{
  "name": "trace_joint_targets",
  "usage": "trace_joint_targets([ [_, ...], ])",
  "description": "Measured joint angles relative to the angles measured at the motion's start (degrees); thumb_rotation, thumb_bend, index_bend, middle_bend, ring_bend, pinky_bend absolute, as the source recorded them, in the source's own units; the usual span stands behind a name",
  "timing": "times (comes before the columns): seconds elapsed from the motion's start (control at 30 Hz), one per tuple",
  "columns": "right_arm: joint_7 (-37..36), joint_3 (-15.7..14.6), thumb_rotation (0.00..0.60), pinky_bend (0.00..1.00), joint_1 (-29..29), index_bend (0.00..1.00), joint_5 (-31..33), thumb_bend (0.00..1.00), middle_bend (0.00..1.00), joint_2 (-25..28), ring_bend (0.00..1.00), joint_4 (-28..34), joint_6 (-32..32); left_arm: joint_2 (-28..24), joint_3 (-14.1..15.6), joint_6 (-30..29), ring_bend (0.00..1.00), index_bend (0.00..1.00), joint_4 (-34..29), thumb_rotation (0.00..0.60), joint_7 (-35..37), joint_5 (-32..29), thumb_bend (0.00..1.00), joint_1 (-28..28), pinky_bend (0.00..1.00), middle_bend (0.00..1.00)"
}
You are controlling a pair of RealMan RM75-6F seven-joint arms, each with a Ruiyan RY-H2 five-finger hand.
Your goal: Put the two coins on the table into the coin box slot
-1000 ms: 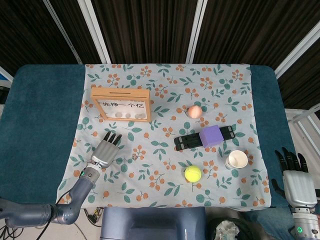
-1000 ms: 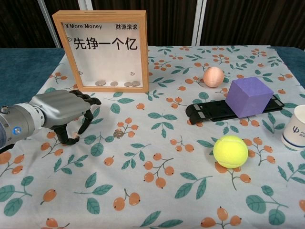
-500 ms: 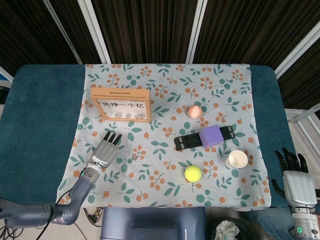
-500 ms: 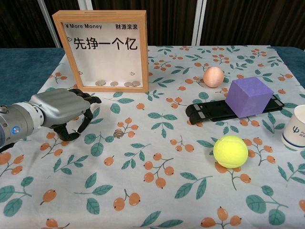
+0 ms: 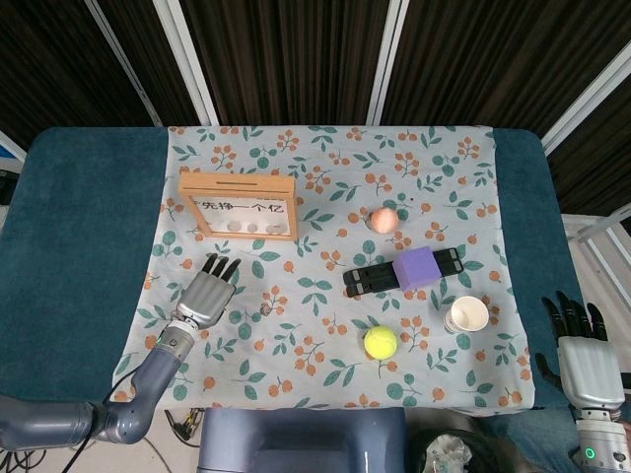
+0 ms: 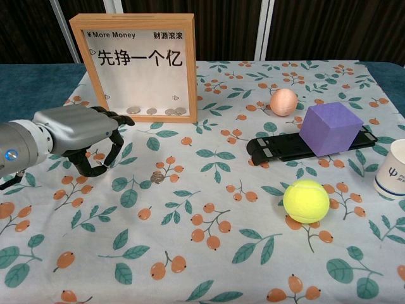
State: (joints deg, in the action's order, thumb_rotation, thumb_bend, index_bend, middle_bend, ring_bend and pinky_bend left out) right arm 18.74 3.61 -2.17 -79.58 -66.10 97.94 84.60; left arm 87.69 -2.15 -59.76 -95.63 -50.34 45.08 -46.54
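The wooden coin box (image 5: 238, 205) (image 6: 136, 66) stands upright at the back left, with its slot (image 5: 237, 183) in the top edge and several coins lying inside at the bottom. One coin (image 6: 157, 178) (image 5: 264, 308) lies on the cloth in front of the box. My left hand (image 6: 79, 136) (image 5: 209, 293) hovers just left of that coin, its fingers curled down towards the thumb. A coin's edge shows between them. My right hand (image 5: 577, 360) hangs off the table's near right corner, fingers apart and holding nothing.
A black holder (image 6: 285, 147) carries a purple cube (image 6: 330, 128) at right. A peach ball (image 6: 283, 102) lies behind it, a tennis ball (image 6: 306, 201) in front, and a paper cup (image 6: 392, 168) at the far right edge. A floral cloth (image 6: 202, 253) covers the table.
My left hand has lifted off the cloth and moved slightly back towards the box. The coin on the cloth and my right hand have not moved.
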Motion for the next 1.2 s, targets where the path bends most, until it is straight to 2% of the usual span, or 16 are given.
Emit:
trace_joint_targets([
  [0.17, -0.2, 0.2, 0.6, 0.0, 0.1, 0.1, 0.3, 0.41, 0.04, -0.1, 0.1, 0.0, 0.2, -7.9, -2.6, 1.0, 0.0, 0.64, -10.0, 0.6, 0.4, -4.9, 0.62, -1.5, 0.0, 0.0],
  [0.33, -0.1, 0.5, 0.6, 0.0, 0.0, 0.1, 1.0, 0.41, 0.04, -0.1, 0.1, 0.0, 0.0, -20.0, -6.5, 0.8, 0.0, 0.64, -20.6, 0.6, -1.2, -13.7, 0.62, -5.0, 0.0, 0.0],
  [0.4, -0.1, 0.5, 0.6, 0.0, 0.0, 0.1, 1.3, 0.41, 0.04, -0.2, 0.1, 0.1, -0.1, -24.0, -8.0, 0.5, 0.0, 0.64, -22.7, 0.6, -2.4, -18.8, 0.62, -7.2, 0.0, 0.0],
  [0.53, -0.2, 0.8, 0.6, 0.0, 0.0, 0.1, 1.7, 0.41, 0.04, -0.3, 0.1, 0.2, -0.1, -28.4, -10.8, 0.9, 0.0, 0.64, -23.7, 0.6, -4.2, -29.9, 0.62, -11.9, 0.0, 0.0],
  [0.7, -0.6, 1.2, 0.6, 0.0, 0.0, 0.1, 2.8, 0.41, 0.04, -0.4, 0.1, 0.5, -0.3, -33.6, -14.6, 5.8, 0.0, 0.65, -20.7, 0.6, -4.7, -43.4, 0.62, -18.8, 0.0, 0.0],
  [0.83, -0.5, 1.1, 0.6, 0.0, 0.0, 0.1, 2.7, 0.41, 0.04, -0.8, 0.1, 0.4, -0.1, -35.0, -16.0, 11.2, 0.0, 0.65, -15.2, 0.6, -3.5, -46.1, 0.62, -21.3, 0.0, 0.0],
  [1.03, -0.8, 1.9, 0.6, 0.0, 0.2, 0.1, 3.4, 0.41, 0.04, -1.3, 0.1, 0.0, 1.0, -34.9, -15.5, 18.1, 0.0, 0.65, -6.7, 0.6, -2.5, -51.6, 0.63, -26.3, 0.0, 0.0],
  [1.2, -1.4, 2.4, 0.6, 0.0, 0.4, 0.1, 4.1, 0.41, 0.04, -1.5, 0.1, -0.6, 1.4, -32.4, -12.8, 22.7, 0.0, 0.65, 3.0, 0.6, -3.4, -58.6, 0.65, -32.8, 0.0, 0.0],
])
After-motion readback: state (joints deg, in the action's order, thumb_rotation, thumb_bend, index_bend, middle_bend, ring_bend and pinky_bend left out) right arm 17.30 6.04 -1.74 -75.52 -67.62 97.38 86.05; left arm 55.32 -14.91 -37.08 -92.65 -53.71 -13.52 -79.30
